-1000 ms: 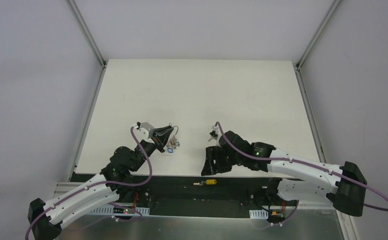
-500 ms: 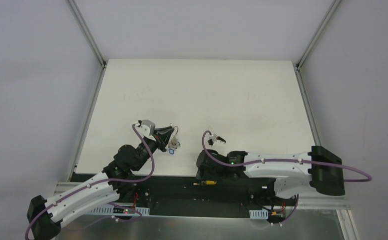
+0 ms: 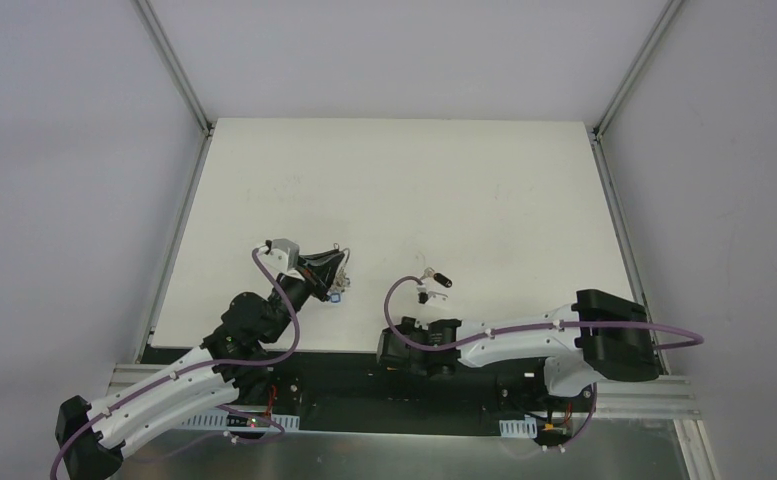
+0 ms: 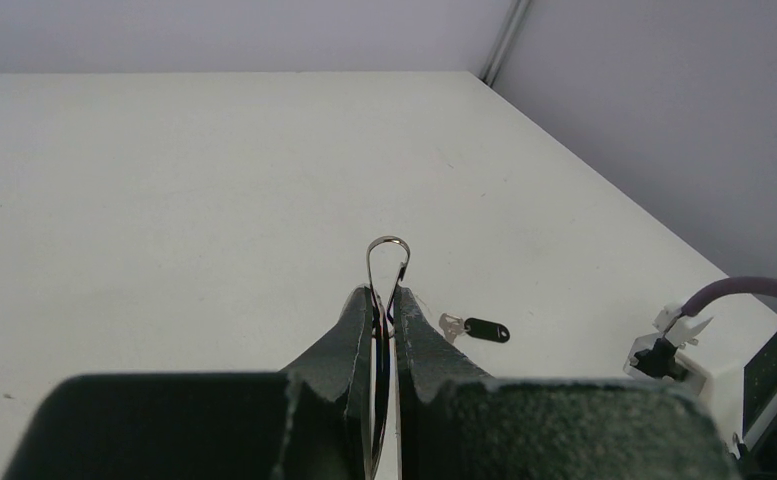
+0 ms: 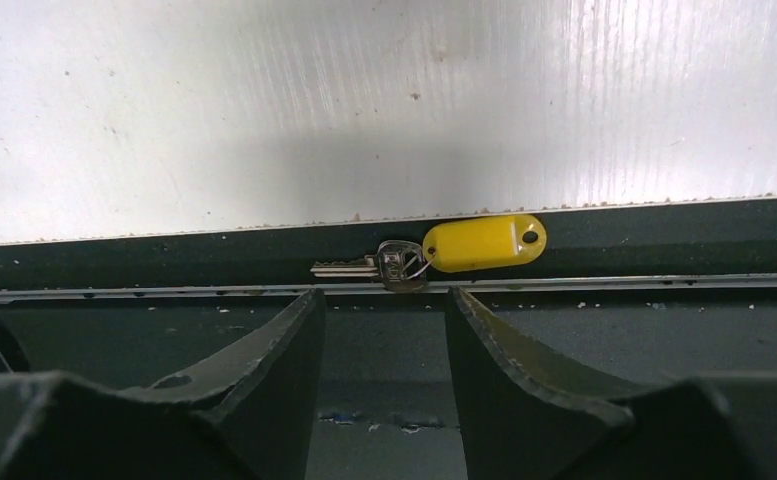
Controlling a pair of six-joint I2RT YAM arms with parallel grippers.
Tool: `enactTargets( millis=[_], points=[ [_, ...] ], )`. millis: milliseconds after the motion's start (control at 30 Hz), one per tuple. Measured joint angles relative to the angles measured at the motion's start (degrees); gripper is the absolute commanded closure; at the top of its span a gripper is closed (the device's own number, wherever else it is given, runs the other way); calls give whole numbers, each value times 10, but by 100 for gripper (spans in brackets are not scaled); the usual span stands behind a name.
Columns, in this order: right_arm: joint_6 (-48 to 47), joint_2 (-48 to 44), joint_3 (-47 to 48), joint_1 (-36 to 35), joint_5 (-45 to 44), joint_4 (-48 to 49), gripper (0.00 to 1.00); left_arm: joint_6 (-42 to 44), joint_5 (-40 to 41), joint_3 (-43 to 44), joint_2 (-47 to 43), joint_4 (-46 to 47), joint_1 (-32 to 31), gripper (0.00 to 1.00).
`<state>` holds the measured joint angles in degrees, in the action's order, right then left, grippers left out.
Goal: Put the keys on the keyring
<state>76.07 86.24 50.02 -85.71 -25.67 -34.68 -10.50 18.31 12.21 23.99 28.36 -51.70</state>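
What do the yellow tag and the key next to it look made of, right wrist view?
Yellow tag: probably plastic, smooth, semi-gloss; even colour with a soft highlight. Key: metal, silvery and bright; glints along its blade and head.

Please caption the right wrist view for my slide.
Open right end effector facing the yellow-tagged key in a dark channel.

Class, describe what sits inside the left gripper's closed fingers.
The keyring: its loop pokes out past the left gripper. Its lower part is hidden between the fingers.

One key [image 4: 474, 327] on the table [image 4: 164, 180], right of the keyring [image 4: 388, 239]
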Motion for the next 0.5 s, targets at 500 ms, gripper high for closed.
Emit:
enactTargets(
  millis=[500],
  points=[
    [56, 31, 3, -12, -12, -19, 58, -21, 0, 0, 3, 0, 0, 100]
  ],
)
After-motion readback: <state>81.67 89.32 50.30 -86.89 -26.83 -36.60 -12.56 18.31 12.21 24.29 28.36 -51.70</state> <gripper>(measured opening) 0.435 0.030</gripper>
